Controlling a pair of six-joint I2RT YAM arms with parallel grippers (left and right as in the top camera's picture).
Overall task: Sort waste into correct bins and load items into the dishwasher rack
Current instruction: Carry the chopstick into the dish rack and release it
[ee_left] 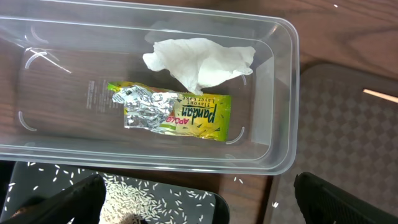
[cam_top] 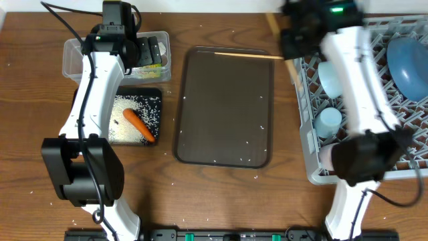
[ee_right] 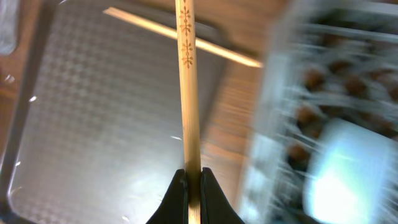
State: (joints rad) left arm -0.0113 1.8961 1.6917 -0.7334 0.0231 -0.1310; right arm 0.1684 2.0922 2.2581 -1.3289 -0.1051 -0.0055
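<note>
My right gripper (ee_right: pixel 193 186) is shut on a thin wooden chopstick (ee_right: pixel 188 93) and holds it above the gap between the brown serving tray and the grey dishwasher rack (cam_top: pixel 304 100). A second chopstick (ee_right: pixel 180 36) lies across the tray's far edge. My left gripper (ee_left: pixel 199 208) hangs open and empty over the near rim of the clear tub (ee_left: pixel 283 93). The tub holds a crumpled white tissue (ee_left: pixel 199 62) and a green-yellow foil wrapper (ee_left: pixel 171 112). White rice (cam_top: pixel 137 107) and an orange carrot (cam_top: pixel 139 125) lie in the black tray (cam_top: pixel 155 94). The rack blurs in the right wrist view.
The brown serving tray (cam_top: pixel 224 107) fills the middle of the table, with stray rice grains on it and around it. In the rack sit a large blue bowl (cam_top: pixel 409 59), two pale blue vessels (cam_top: pixel 332 77) and a white-pink cup (cam_top: pixel 328 157).
</note>
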